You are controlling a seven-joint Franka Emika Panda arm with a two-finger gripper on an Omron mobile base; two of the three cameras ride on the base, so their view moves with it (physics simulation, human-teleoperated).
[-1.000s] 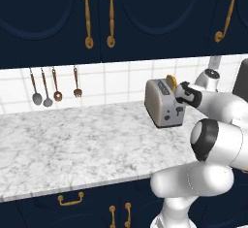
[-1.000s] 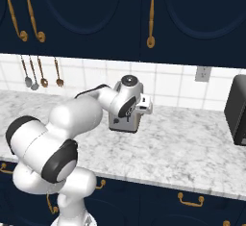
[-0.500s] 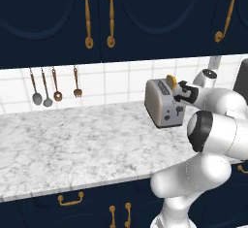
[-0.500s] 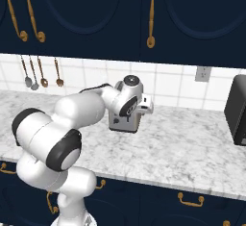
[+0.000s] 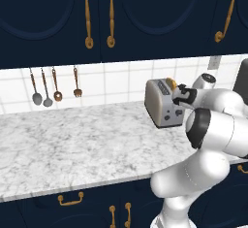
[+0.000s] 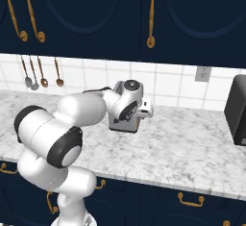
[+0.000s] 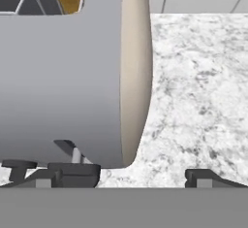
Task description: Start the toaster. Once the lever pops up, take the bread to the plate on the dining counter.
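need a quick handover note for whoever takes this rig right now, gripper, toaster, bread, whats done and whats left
Gripper: open, holding nothing, right at the toaster's lever end.
Toaster: on the marble counter near the tiled wall.
Bread: in a toaster slot, its top poking out.
Lever: on the narrow end face; whether the gripper touches it or whether it is pressed down cannot be told.
Done: arm brought up to the toaster.
Left: confirm the lever gets pressed, wait for it to pop up, take the bread out and carry it to the plate on the dining counter.
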